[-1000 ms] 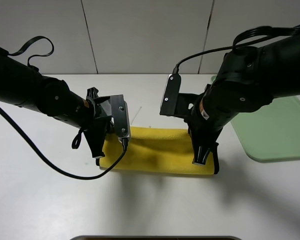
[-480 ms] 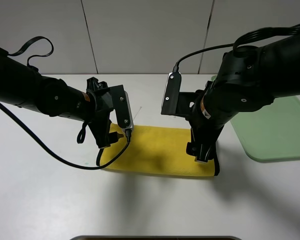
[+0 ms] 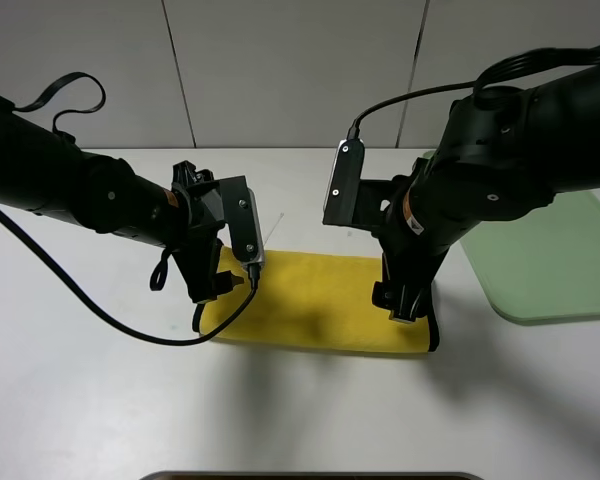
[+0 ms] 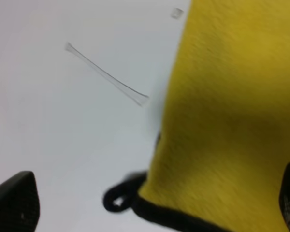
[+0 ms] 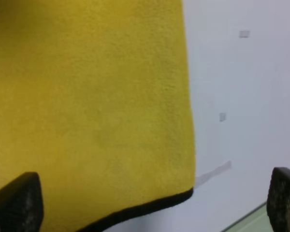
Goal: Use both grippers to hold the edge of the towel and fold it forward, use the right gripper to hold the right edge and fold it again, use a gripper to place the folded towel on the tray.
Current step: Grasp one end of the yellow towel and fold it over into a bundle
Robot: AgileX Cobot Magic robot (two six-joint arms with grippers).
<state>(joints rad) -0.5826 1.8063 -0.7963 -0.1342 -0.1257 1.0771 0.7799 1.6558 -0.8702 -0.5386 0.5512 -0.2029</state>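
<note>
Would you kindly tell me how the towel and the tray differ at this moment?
The towel is bright yellow and fluffy with black trim; the tray is pale green, smooth and rimmed. The towel lies mid-table; the tray sits at the right, partly hidden. Both lie flat on the white table, apart.

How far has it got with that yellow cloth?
First fold looks done: the towel lies as a flat strip. The left pincer and right pincer hover open over its ends, gripping nothing. Left to do: fold from the right edge, then carry it to the tray.
</note>
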